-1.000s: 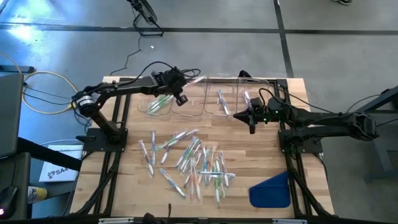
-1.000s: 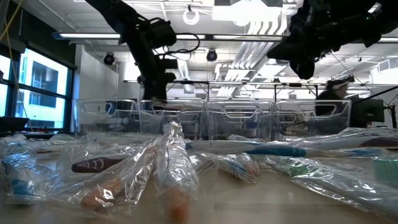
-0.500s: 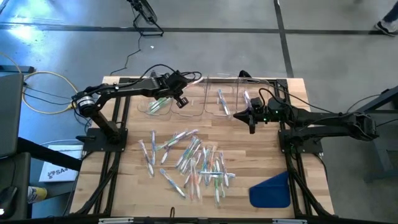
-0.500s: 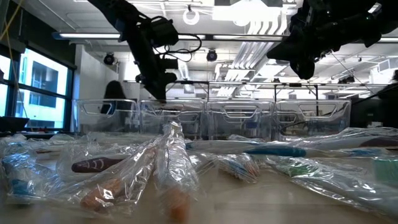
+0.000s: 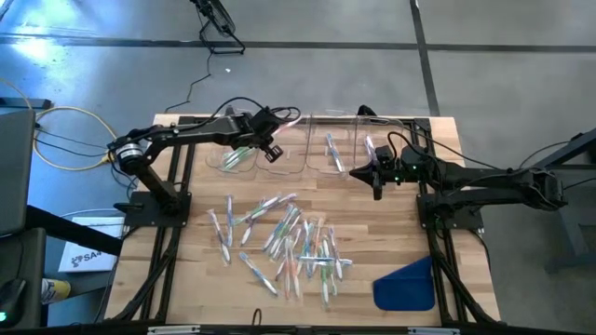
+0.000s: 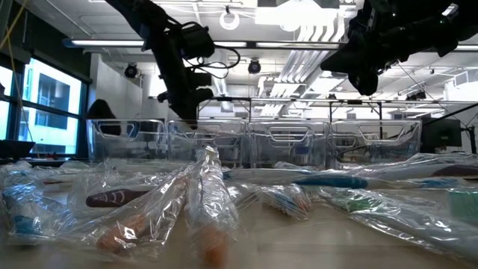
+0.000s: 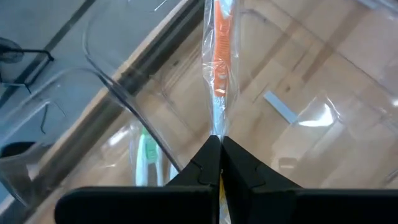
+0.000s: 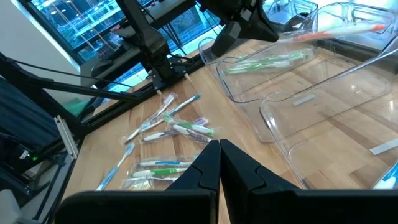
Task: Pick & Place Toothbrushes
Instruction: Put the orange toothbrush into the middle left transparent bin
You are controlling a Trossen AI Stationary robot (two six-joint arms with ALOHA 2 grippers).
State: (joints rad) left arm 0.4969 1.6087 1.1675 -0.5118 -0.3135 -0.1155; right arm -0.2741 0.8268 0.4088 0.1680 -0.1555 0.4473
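Observation:
A heap of wrapped toothbrushes lies on the wooden table's middle. Along the far edge stand clear bins. One holds a green toothbrush, and others hold bluish ones. My left gripper hangs above the left bins, shut on an orange toothbrush in clear wrap, also seen in the right wrist view. My right gripper waits shut and holds nothing, in the air by the right bins. My left gripper pinches the orange toothbrush by one end of its clear wrap between its two fingertips. The fingers slant down from the table's left. The toothbrush sticks out past them at an angle to the fingers, lifted clear above the bins and about level.
A blue flat piece lies at the near right corner. Bare wood shows between the heap and the bins. Cables trail off the table's left side.
My left gripper has rolled a little about the line it points along, staying above the left bins with the orange toothbrush still in its fingers. My right arm has kept still.

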